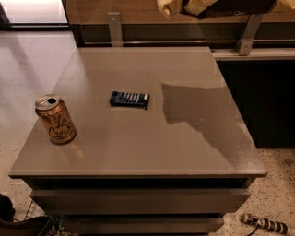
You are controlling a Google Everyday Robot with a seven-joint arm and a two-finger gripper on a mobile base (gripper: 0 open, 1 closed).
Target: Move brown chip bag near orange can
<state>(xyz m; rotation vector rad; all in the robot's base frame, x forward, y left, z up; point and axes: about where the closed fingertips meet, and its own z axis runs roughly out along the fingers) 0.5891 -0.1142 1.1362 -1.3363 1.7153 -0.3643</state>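
Observation:
The brown chip bag [169, 6] hangs in the air at the top edge of the camera view, above the far right of the grey table [138, 152]; only its pale yellow end and a dark strip show. My gripper [199, 6] is out of view above the top edge, shut on the bag. The orange can [56, 119] stands upright near the table's front left corner, far from the bag.
A small dark blue wrapped bar [130, 99] lies flat near the table's middle. The bag and arm cast a shadow [198, 110] on the right half. A rail with metal posts [114, 27] runs behind the table. A cable end [262, 223] lies on the floor at the lower right.

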